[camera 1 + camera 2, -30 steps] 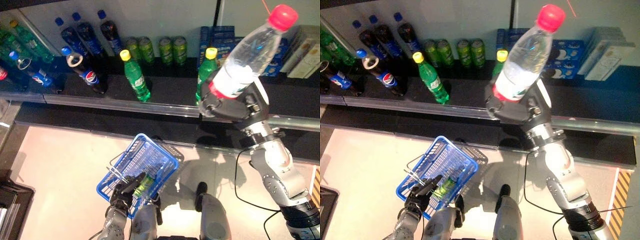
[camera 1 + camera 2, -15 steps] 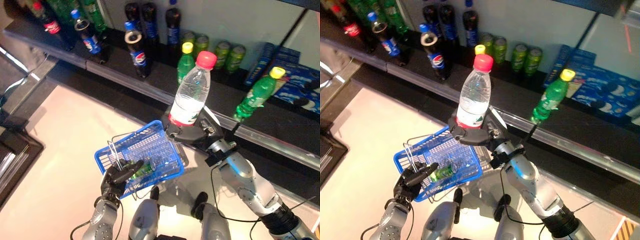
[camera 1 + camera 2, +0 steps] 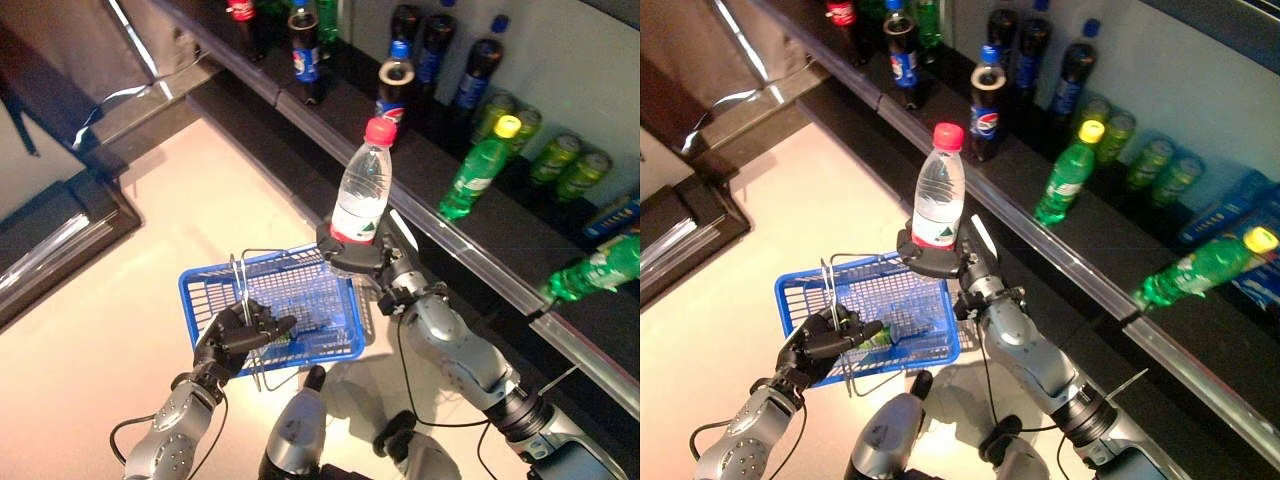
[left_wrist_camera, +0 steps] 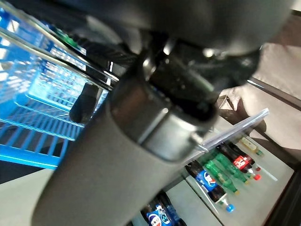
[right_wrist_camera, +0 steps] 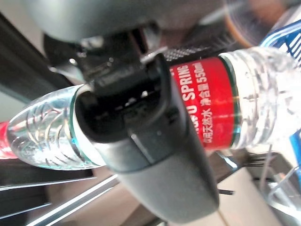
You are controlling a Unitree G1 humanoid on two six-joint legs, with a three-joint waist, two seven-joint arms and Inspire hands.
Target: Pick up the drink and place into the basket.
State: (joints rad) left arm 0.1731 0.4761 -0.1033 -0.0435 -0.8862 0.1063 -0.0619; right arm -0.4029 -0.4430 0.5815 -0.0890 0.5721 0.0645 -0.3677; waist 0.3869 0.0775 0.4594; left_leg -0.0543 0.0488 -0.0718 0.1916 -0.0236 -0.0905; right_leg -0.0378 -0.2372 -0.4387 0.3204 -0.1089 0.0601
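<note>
Gripping upright water bottle, right hand; left hand clutching basket handles.

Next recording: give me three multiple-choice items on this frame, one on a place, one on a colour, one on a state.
1. Where is the clear plastic water bottle?
A. Lying in the basket
B. Above the far rim of the blue wire basket
C. Standing on the shelf

2. What colour is its cap?
A. Yellow
B. Blue
C. Red-pink

3. What is the left hand doing?
A. Curled round the basket's wire handle
B. Hanging open beside the basket
C. Holding a can

Answers: 1 B, the right hand holds it upright there; 2 C, the cap shows red-pink; 3 A, its fingers wrap the handle at the basket's near side.
</note>
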